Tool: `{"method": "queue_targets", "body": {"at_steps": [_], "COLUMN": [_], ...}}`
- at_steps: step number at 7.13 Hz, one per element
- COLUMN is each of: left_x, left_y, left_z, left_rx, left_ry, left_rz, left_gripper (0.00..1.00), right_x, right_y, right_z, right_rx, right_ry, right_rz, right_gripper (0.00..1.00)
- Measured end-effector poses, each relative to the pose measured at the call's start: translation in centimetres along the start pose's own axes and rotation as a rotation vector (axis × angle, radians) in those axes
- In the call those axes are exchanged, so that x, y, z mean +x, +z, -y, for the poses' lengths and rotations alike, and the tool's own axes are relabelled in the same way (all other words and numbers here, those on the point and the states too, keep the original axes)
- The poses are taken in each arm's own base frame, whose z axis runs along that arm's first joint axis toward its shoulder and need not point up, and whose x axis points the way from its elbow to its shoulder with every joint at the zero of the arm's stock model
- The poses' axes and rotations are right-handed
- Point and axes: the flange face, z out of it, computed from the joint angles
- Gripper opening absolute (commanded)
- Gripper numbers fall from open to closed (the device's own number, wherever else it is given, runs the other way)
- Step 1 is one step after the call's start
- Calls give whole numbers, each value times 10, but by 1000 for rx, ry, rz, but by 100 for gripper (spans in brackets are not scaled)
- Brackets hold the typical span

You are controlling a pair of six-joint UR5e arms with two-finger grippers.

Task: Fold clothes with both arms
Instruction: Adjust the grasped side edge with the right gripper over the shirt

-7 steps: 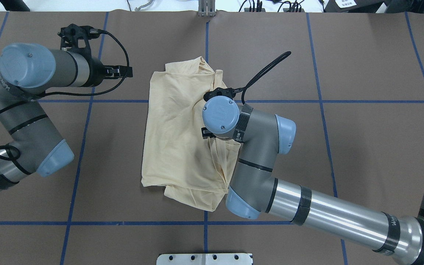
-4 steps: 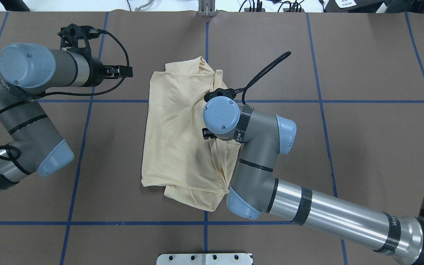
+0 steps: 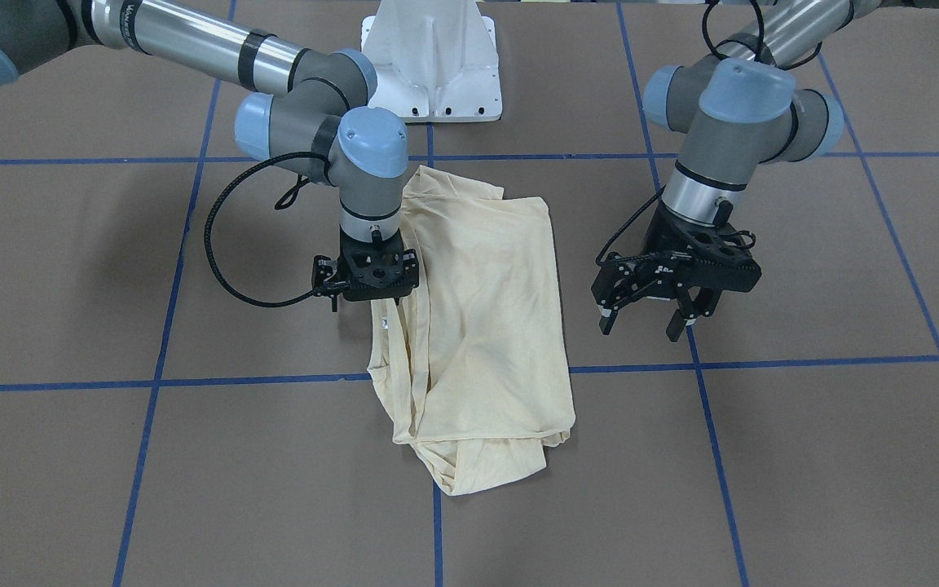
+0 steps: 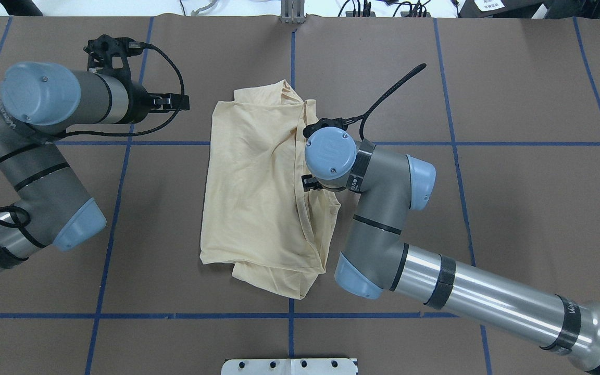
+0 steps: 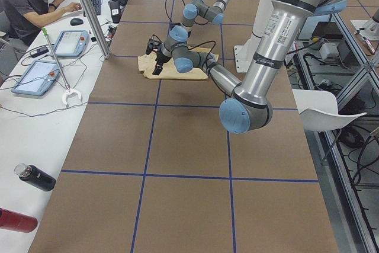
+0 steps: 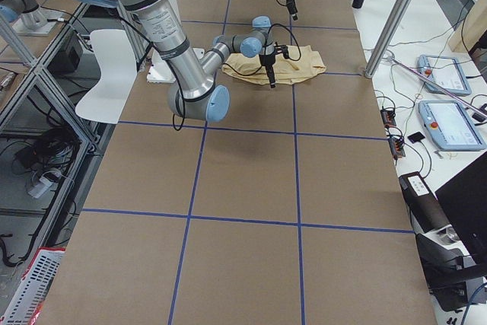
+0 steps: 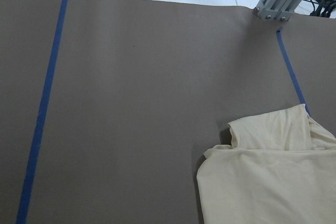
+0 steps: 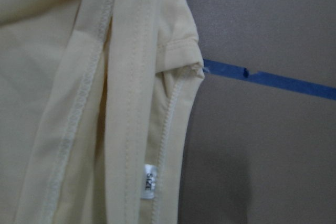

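Pale cream-yellow long-sleeved T-shirt of thin fabric [image 3: 486, 310], partly folded into an oblong and lying flat on the brown paper-covered surface [image 3: 804, 456] marked with blue tape lines [image 3: 763, 361]. The oblong's long axis runs from the white pedestal base [image 3: 433, 65] outward, away from the robot, so both long edges face the arms. No print shows on the upper side.

The right black two-finger claw [image 3: 368, 285] points straight down over the shirt's right-hand long edge, about mid-length. That edge is bunched into stitched hems, and the small white neck label [image 8: 149, 181] lies directly under this claw in its wrist view. The cloth rises towards the claw body, but the fingertips are spread, not closed on fabric.

The left black two-finger claw [image 3: 639, 328] hangs with its fingers spread wide and holds nothing. It is raised over bare surface, near the shirt's left-hand long edge but apart from it. Its wrist view shows only a far corner of the shirt.

The shirt thus lies between the claws, under the right one and sideways of the left. The right arm is judged the nearer, and any fold across the long axis would probably start from its edge.
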Motion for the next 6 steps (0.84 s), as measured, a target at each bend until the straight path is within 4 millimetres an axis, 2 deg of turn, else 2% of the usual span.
{"method": "queue_targets", "body": {"at_steps": [3, 4, 6], "left_x": [1, 2, 2], "left_y": [0, 0, 0], "left_z": [0, 0, -1], "left_rx": [-1, -1, -2], "left_ry": [1, 1, 0], "left_rz": [-1, -2, -2], "left_gripper": [100, 100, 100], "right_x": [34, 40, 36], "right_y": [1, -2, -22], "right_z": [9, 11, 17], "right_rx": [-2, 1, 20], "right_ry": [-12, -14, -12], "right_rz": [-7, -3, 36], "right_gripper": [100, 100, 100]}}
